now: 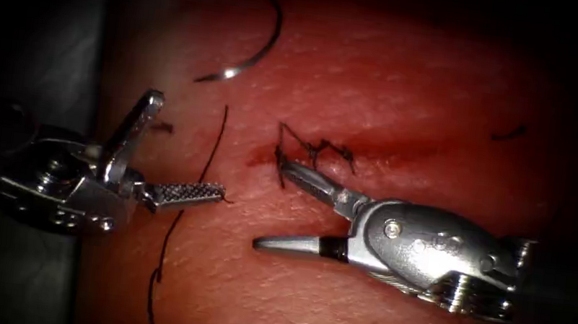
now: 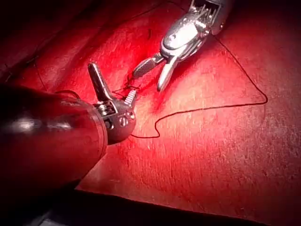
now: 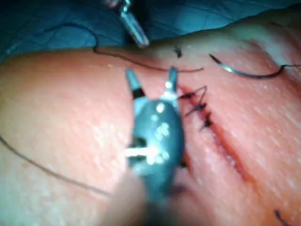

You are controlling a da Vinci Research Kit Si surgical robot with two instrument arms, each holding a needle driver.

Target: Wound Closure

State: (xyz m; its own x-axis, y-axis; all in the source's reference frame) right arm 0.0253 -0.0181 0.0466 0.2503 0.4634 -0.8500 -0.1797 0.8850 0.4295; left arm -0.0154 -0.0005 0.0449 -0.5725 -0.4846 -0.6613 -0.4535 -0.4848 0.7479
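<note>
On tissue point(image 1: 385, 86), free needle point(image 1: 254, 53), tip visible

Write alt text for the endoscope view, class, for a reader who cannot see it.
Both tools hold nothing: the left tool and the right tool have their jaws open over the tissue. The curved needle lies free on the tissue, above the knotted stitches at the cut, and loose thread runs past the left tool.
</note>
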